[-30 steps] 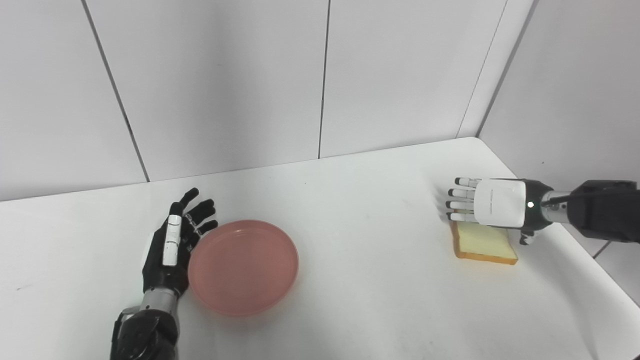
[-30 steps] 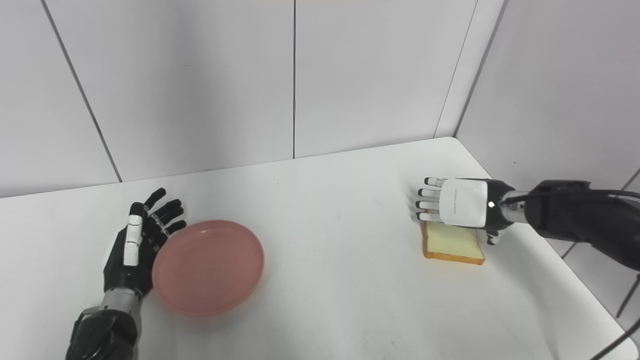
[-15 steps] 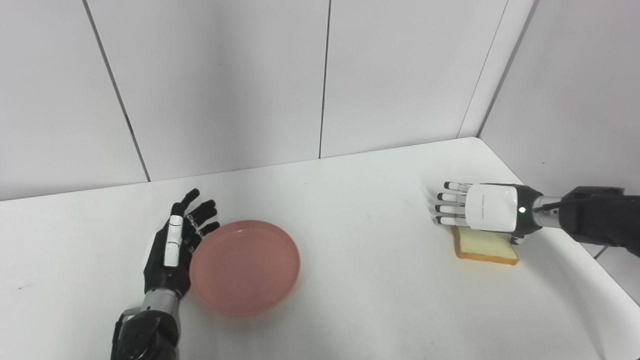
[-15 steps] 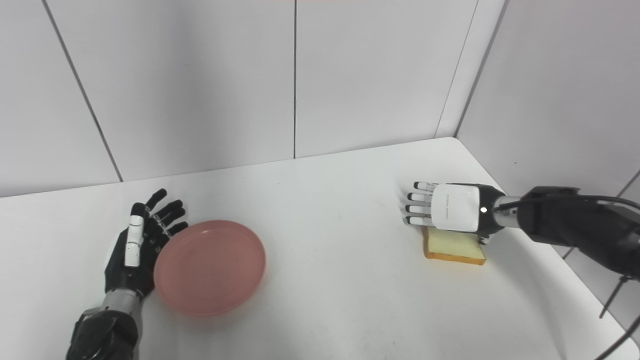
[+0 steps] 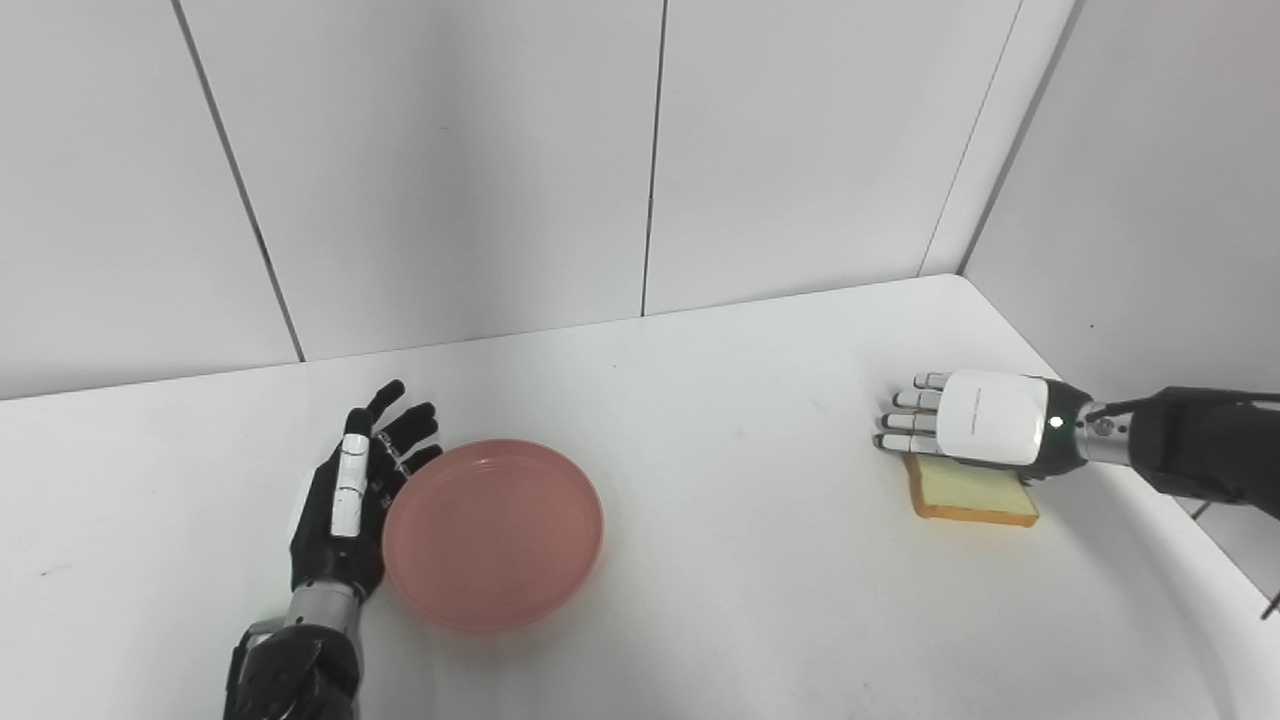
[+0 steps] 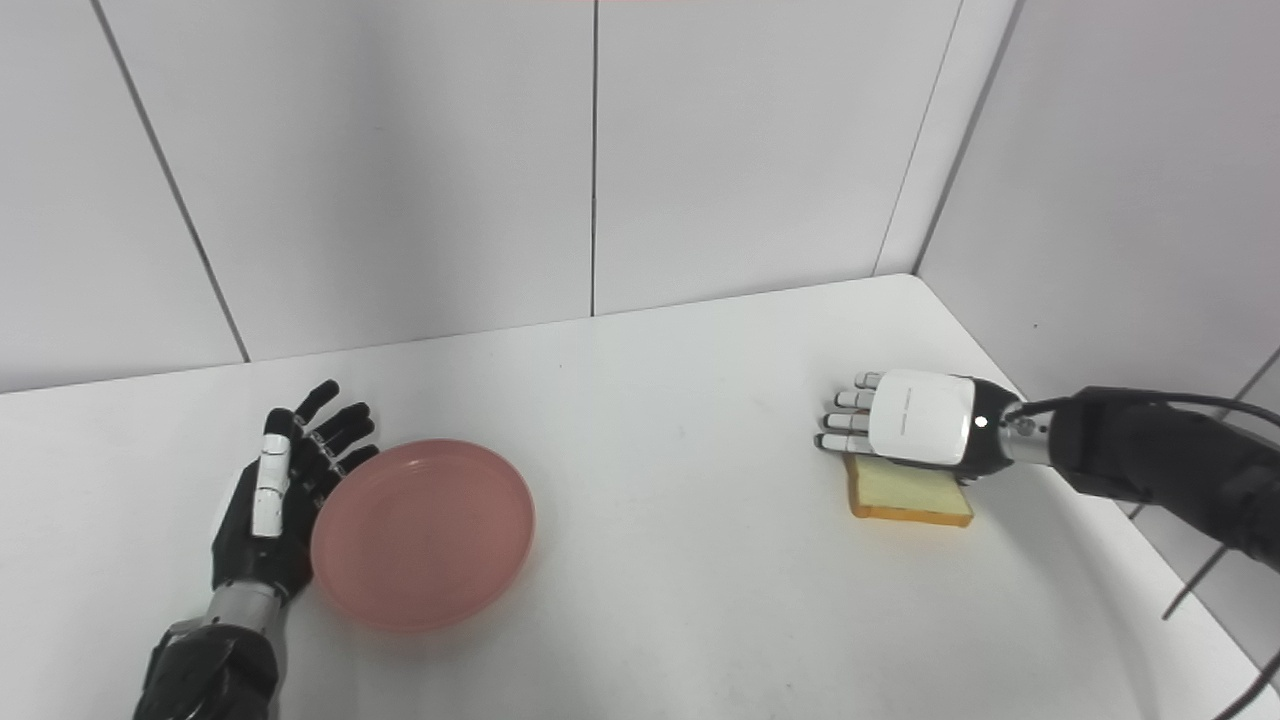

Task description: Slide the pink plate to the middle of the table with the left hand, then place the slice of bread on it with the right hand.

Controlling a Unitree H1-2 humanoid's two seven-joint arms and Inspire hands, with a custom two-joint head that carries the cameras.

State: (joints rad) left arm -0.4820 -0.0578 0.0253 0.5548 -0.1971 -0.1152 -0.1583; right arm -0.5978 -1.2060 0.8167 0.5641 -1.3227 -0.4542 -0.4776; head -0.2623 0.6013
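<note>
1. The left hand (image 5: 345,495) stands at the left of the white table (image 5: 720,560), palm side turned toward the plate and set on edge. Its fingers (image 5: 400,435) are spread apart and stretched out, gripping nothing; the inner side of the hand lies against the plate's left rim.

2. One pink plate (image 5: 492,533) lies flat on the table, left of the table's middle. It is round and shallow with a raised rim, and nothing lies in it.

3. The stretch of table between the plate and the bread is bare white surface; plate and bread lie well apart.

4. The right hand (image 6: 905,431) is near the table's right edge, back side up, its white cover facing the cameras. Its fingers (image 6: 845,420) point left and bend downward past the left end of the bread. Whether the fingertips touch the bread or the table cannot be told, nor whether the thumb underneath is pressing on anything. The hand has no clear grip on the slice.

5. One slice of bread (image 5: 975,496) lies flat on the table directly under the right hand, which covers its far part. Its pale face and brown crust show along the near edge.

6. By count: one plate, one slice of bread, two hands.
</note>
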